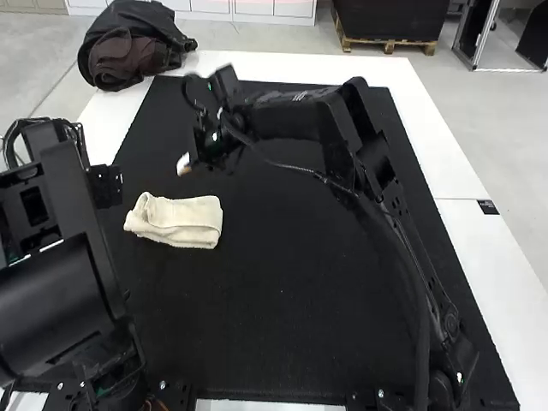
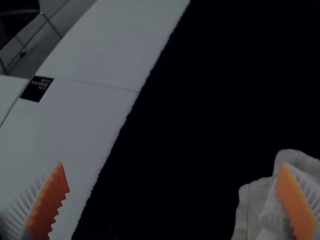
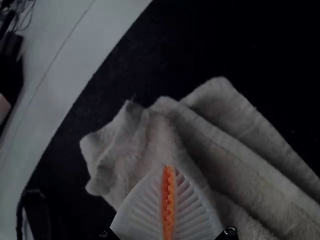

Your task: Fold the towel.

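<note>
Fingers wide, left gripper [image 1: 104, 185]; together, right gripper [image 1: 183, 164]. Towel [image 1: 175, 221] folded on mat [image 1: 282, 308]; brown cloth [image 1: 122, 60] against black bag [image 1: 152, 19].

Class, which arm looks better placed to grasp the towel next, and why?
Probably the right: the right end effector, though shut, points towards the towel. The left end effector is open, but the towel isn't centred in its opening.

Towel [image 1: 181, 224] on mat [image 1: 282, 308], near left edge; mat on table [image 1: 424, 128]; bag [image 1: 128, 51] beyond towel, at far left corner.
</note>
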Controlling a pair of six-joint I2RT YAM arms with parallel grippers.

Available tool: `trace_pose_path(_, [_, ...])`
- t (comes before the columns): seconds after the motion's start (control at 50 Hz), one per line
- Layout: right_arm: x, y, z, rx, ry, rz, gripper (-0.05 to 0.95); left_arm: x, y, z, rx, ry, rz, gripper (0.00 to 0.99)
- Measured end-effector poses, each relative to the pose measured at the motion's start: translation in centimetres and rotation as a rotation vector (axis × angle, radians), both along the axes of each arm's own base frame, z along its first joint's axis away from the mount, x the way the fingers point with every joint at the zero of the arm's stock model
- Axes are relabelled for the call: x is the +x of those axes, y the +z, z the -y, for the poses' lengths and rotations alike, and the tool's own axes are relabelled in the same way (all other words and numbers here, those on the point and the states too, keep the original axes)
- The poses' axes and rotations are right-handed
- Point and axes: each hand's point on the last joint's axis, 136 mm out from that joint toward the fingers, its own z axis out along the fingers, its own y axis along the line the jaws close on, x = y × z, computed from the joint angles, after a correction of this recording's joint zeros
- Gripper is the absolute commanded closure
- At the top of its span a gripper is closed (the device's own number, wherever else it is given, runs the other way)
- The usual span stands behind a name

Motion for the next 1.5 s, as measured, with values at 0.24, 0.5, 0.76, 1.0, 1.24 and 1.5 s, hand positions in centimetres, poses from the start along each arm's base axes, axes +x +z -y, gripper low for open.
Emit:
trace_pose_path(0.24, [-2.1, -3.5, 0.1, 0.0, 0.035, -0.015, 0.93, 0.0, 0.1, 0.0, 0.002, 0.0, 0.002, 0.028])
trace_pose_path(0.5, [-3.4, -3.5, -0.9, 0.033, 0.067, 0.0, 0.93, 0.0, 0.1, 0.0, -0.002, 0.002, 0.004, 0.028])
trace_pose_path(0.76, [-4.2, -6.2, -1.8, 0.036, 0.085, -0.002, 0.93, 0.0, 0.0, 0.0, -0.007, 0.003, 0.002, 0.028])
trace_pose_path(1.0, [-4.4, -8.9, -1.9, 0.034, 0.093, -0.02, 0.93, -0.1, -0.2, 0.1, -0.023, 0.009, 0.0, 0.028])
trace_pose_path(1.24, [-4.4, -8.8, -2.0, 0.035, 0.072, -0.053, 0.93, -0.3, 0.7, 0.3, -0.015, 0.011, 0.02, 0.028])
trace_pose_path(1.5, [-4.1, -3.0, -2.0, 0.061, 0.033, -0.084, 0.92, -0.3, 1.8, 0.9, -0.055, 0.002, 0.024, 0.028])
